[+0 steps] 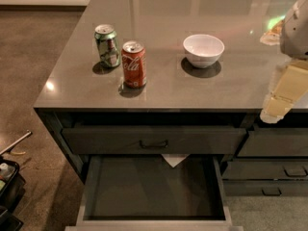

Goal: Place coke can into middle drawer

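Note:
The coke can (134, 64), red with white script and a silver top, stands upright on the grey countertop (202, 88) towards its front left. The middle drawer (154, 189) is pulled open below the counter's front edge, and its flat dark interior is bare. My gripper (276, 105), pale beige under a grey-white arm, hangs at the right edge of the view over the counter's front right edge. It is far to the right of the coke can and holds nothing that I can see.
A green-and-silver can (107, 45) stands just behind and left of the coke can. A white bowl (203, 49) sits mid-counter. The top drawer with a black bar handle (154, 144) is shut. Narrower drawers (274, 170) lie to the right. Dark gear (7, 179) lies on the floor at left.

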Robot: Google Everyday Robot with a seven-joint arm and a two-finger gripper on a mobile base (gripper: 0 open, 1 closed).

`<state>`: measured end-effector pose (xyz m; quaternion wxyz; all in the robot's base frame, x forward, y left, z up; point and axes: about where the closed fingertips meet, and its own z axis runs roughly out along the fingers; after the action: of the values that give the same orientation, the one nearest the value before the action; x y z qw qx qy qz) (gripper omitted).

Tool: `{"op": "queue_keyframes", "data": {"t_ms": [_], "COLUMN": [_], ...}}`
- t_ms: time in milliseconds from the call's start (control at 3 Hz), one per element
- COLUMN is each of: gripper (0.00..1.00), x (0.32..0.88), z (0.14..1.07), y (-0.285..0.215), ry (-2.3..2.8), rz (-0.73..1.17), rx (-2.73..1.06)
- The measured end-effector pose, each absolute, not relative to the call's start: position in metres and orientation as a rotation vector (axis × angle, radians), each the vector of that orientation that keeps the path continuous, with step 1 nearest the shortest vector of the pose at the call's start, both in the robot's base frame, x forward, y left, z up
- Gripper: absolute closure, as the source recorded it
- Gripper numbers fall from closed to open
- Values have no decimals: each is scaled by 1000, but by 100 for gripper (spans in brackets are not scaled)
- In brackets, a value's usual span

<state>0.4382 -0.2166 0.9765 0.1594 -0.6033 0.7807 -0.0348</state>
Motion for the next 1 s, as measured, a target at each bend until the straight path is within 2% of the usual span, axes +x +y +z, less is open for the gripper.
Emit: {"op": "queue_keyframes", "data": {"t_ms": [667,1000], "gripper": [0,0], "x": [447,481], "z": [976,968], "y": [-204,-141], "ry": [2186,2017], "rz": [-78,17], "rx": [-1739,-1862]}}
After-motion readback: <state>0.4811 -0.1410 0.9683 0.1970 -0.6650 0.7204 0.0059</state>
